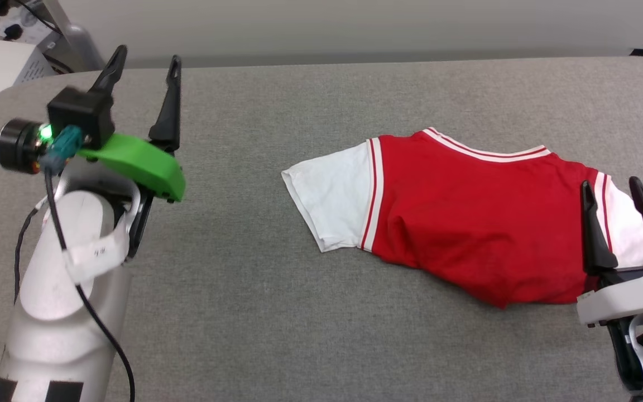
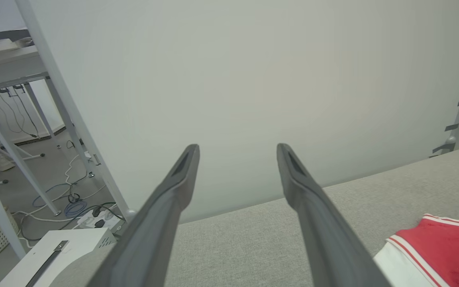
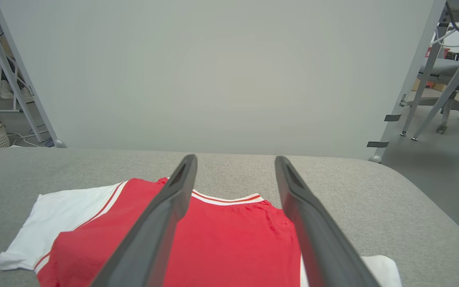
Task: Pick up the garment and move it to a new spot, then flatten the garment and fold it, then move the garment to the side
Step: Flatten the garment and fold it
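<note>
The garment, a red jersey T-shirt with white short sleeves and red-white stripe trim, lies folded over on the grey table at the right; no numerals show. My right gripper is open at the lower right, above the garment's right sleeve end, nothing between its fingers. In the right wrist view the garment spreads below the open right gripper. My left gripper stands open at the far left, well away from the garment. The left wrist view catches a sleeve and red corner of the garment to the right of the left gripper.
The grey fabric-covered table stretches wide between the two arms. A pale wall panel stands behind its far edge. White boxes and cables lie on the floor off the left end, and table legs stand off the right.
</note>
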